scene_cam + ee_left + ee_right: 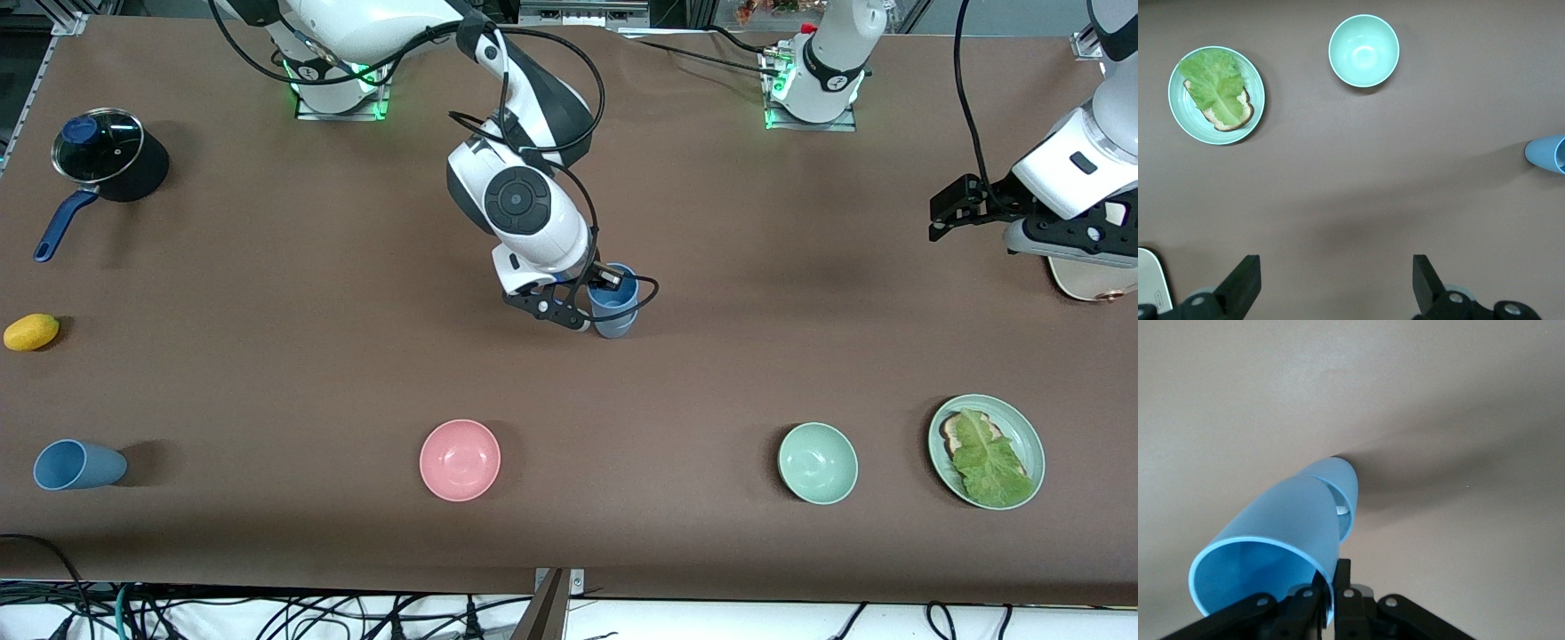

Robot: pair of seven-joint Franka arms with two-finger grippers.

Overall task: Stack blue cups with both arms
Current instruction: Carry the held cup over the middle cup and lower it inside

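A sky-blue cup (615, 309) is held above the table near its middle, slightly tilted. My right gripper (603, 283) is shut on its rim, one finger inside and one outside. In the right wrist view the cup (1281, 533) takes up only part of the frame in front of the gripper (1336, 587), its base off the table. A blue cup on the table shows at the edge of the left wrist view (1546, 153). A second, duller blue cup (76, 465) stands upright near the front edge at the right arm's end. My left gripper (944, 216) (1335, 287) hangs open and empty over the left arm's end.
A pink bowl (460, 460), a green bowl (818, 462) (1363, 50) and a green plate (1024, 427) (1175, 100) with bread and lettuce lie along the front. A lidded pot (98, 147) and a yellow fruit (31, 332) are at the right arm's end. A cream object (1089, 283) lies under the left arm.
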